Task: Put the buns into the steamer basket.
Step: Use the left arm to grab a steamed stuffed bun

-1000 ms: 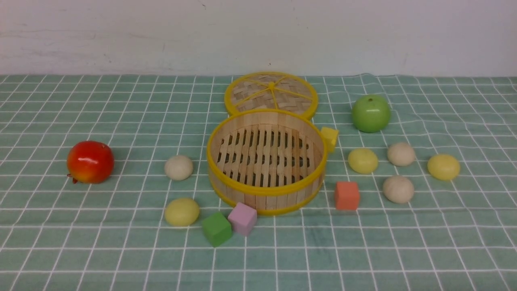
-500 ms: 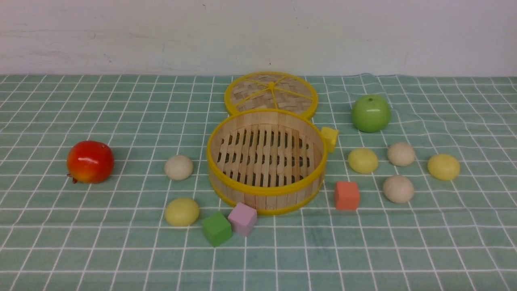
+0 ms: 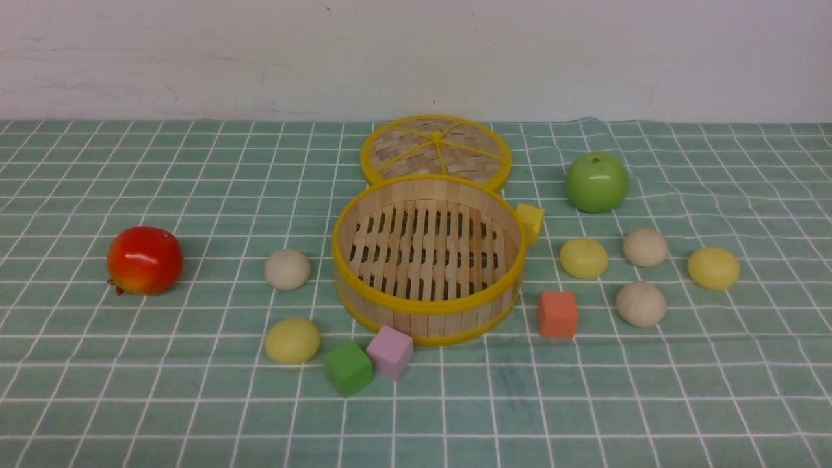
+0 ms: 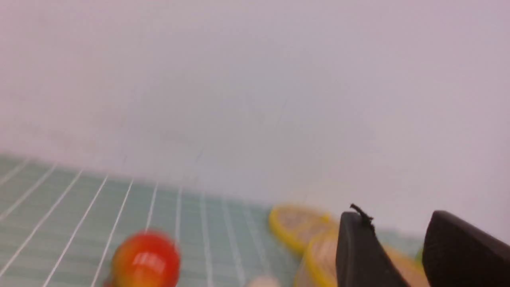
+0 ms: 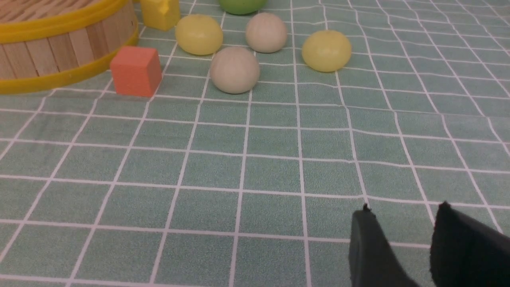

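The steamer basket (image 3: pixel 426 305), a round bamboo tub with yellow rims, stands empty mid-table. Left of it lie a beige bun (image 3: pixel 287 269) and a pale yellow bun (image 3: pixel 292 340). To its right sit several more buns, among them a yellow one (image 3: pixel 584 258), a beige one (image 3: pixel 641 304) and a far-right yellow one (image 3: pixel 714 268). Neither gripper shows in the front view. My right gripper (image 5: pixel 402 207) hovers open over bare cloth, well short of the beige bun (image 5: pixel 234 69). My left gripper (image 4: pixel 398 217) is open and empty, with the basket (image 4: pixel 318 259) blurred beyond it.
The woven lid (image 3: pixel 435 149) lies flat behind the basket. A red apple (image 3: pixel 144 260) sits far left, a green apple (image 3: pixel 597 182) back right. Foam cubes ring the basket: green (image 3: pixel 349 368), pink (image 3: pixel 390 351), orange (image 3: pixel 558 314), yellow (image 3: pixel 531 222).
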Controlling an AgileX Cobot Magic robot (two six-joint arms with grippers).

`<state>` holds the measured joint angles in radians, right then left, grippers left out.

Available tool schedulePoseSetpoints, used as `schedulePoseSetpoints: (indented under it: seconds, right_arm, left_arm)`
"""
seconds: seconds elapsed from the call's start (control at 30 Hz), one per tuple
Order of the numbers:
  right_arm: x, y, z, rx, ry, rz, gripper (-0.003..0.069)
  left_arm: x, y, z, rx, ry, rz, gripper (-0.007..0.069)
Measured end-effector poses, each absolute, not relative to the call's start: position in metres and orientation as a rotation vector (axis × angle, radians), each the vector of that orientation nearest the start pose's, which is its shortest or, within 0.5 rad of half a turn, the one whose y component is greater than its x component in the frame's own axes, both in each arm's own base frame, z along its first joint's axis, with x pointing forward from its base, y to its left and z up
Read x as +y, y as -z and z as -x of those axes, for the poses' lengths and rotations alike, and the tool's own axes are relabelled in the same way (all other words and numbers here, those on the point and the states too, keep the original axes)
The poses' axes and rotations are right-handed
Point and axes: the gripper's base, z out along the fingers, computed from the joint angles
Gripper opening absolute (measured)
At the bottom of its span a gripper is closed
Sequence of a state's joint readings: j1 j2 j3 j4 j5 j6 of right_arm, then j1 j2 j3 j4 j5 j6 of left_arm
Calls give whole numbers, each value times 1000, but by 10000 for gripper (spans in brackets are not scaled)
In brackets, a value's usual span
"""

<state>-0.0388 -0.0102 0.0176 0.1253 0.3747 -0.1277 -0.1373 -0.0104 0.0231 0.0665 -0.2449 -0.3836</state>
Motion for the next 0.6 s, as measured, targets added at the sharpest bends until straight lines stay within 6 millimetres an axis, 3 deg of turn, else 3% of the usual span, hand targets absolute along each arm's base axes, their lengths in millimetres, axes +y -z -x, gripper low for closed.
schedulePoseSetpoints:
  seconds: [0.07,0.23,0.37,0.47,0.6]
  right_arm:
    - [2,-174,-53,1863,-8,6,239]
    - [2,-174,-53,1863,-8,6,239]
    - [2,-174,-53,1863,-8,6,239]
    - [2,-174,-53,1863,-8,6,239]
    - [2,-174,-53,1863,-8,6,239]
  left_arm:
    - [-8,-234,-50,1233,420,113,238]
    - [-5,-302,-35,1097,483,151,238]
    - [-6,-345,-44,1229,495,183,238]
    - [-10,-353,-65,1423,485,212,238]
    - [-15,-337,-96,1659,455,245,238]
